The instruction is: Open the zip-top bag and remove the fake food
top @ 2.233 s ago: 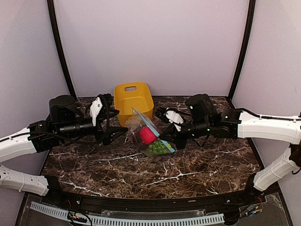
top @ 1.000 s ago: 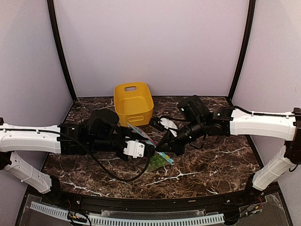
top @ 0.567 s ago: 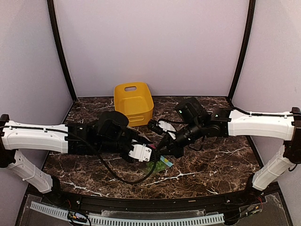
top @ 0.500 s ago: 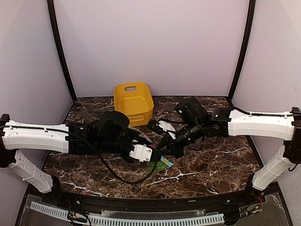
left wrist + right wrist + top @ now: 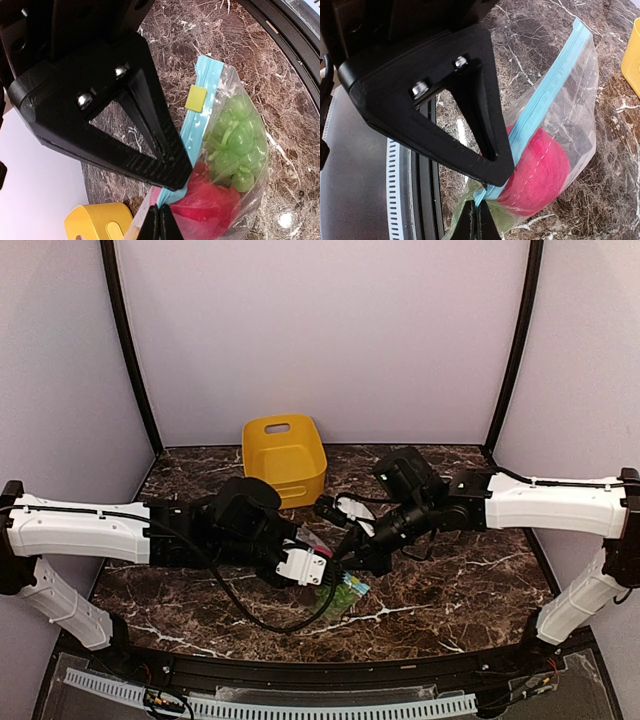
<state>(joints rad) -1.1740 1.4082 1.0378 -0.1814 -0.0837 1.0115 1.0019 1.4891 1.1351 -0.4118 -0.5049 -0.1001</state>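
The zip-top bag (image 5: 343,590) hangs between both grippers just above the marble table (image 5: 450,590), its teal zip strip (image 5: 547,87) stretched slantwise from back left to front right. Inside it, the fake food shows as a red round fruit (image 5: 540,170) and a bunch of green grapes (image 5: 234,145). My left gripper (image 5: 320,558) is shut on one side of the zip strip (image 5: 192,135); in the left wrist view its jaws (image 5: 167,200) pinch the teal edge above the red fruit (image 5: 210,207). My right gripper (image 5: 345,552) is shut on the strip's other side, and its jaws (image 5: 485,196) pinch the teal edge.
A yellow plastic bin (image 5: 285,458) stands behind the bag at the table's back, also seen in the wrist views (image 5: 100,222) (image 5: 632,55). A small yellow tab (image 5: 196,97) sits on the zip strip. The black front rail (image 5: 320,670) runs along the near edge.
My left arm swung in from the left to the bag and its gripper shut on the zip strip. The right gripper kept its hold while the bag sank a little toward the table.
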